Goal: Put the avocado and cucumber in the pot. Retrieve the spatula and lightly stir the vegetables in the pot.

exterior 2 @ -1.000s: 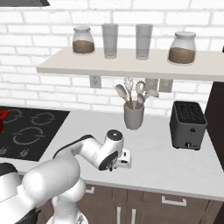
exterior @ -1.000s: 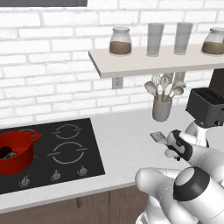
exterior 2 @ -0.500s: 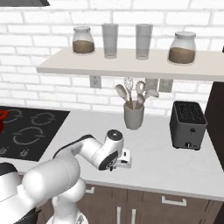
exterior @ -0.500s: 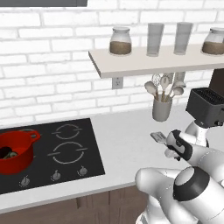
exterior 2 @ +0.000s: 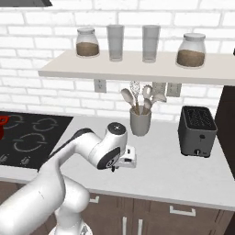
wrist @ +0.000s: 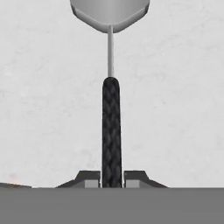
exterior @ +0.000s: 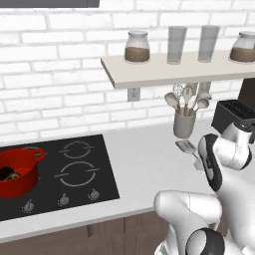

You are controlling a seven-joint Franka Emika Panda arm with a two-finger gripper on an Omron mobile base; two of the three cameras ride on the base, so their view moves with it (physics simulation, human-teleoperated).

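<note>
- The spatula (wrist: 111, 127) is held just off the pale counter (exterior: 144, 164), and in the hand view its black handle runs straight up the middle to a thin silver neck and the grey head at the top edge.
- The gripper (wrist: 111, 179) is clamped on that handle: a dark fingertip (wrist: 89, 178) presses against each side of its lower end, no gap showing.
- From the left base view the spatula's silver head (exterior: 185, 146) sits just in front of the utensil crock (exterior: 184, 124), peeking out beside the white arm (exterior: 219, 159) that bends down over it.
- From the right base view the hand is low over the counter, just in front of the crock and a touch to its left.
- The crock holds pale spoons and a whisk (exterior 2: 135, 88), standing upright under the shelf (exterior 2: 137, 69).
- A dark toaster (exterior 2: 197, 131) sits on the counter to the crock's right, well apart from the hand.
- Far off to the crock's left, across the black cooktop (exterior: 74, 174), stands the red pot (exterior: 17, 172) on a near burner.
- Inside the pot there is something dark and a bit of olive green (exterior: 11, 175), too small to tell apart clearly.
- Up on the shelf, two jars with brown contents flank two empty glasses.
</note>
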